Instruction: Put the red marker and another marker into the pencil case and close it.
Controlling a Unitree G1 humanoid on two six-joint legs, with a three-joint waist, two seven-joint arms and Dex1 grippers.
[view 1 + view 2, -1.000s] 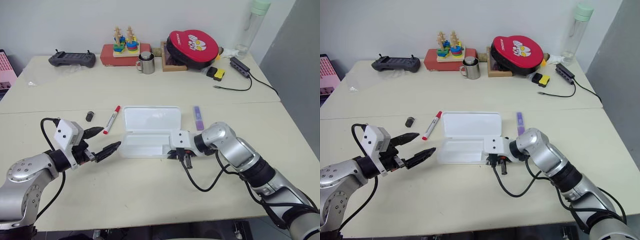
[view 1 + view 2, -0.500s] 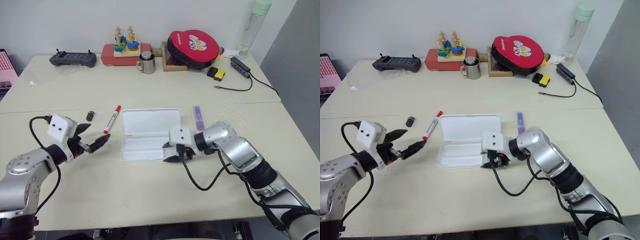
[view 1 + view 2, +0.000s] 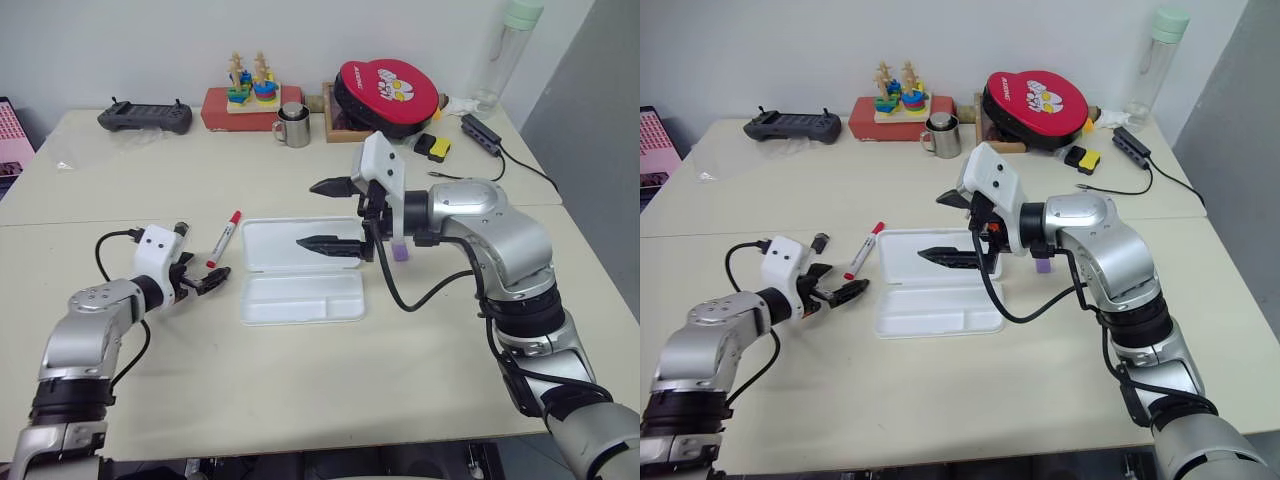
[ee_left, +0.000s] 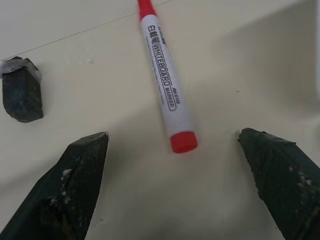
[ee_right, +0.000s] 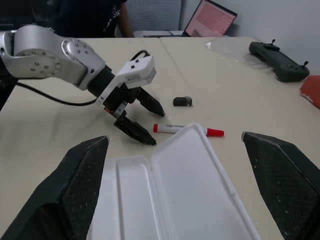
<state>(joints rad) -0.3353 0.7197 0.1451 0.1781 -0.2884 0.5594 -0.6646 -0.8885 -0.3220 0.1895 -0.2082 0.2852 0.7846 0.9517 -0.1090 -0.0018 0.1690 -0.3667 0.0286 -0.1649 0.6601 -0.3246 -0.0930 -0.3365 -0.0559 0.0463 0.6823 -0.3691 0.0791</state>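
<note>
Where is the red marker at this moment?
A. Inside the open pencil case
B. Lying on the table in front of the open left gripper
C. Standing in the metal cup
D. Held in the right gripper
B: the red marker lies flat on the table, left of the open pencil case, with the left gripper open just short of its near end, not touching it.

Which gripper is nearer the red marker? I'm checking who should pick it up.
Left. The left gripper hovers open just short of the red marker, aimed at its end. The right gripper is raised, open, over the pencil case, farther off.
</note>
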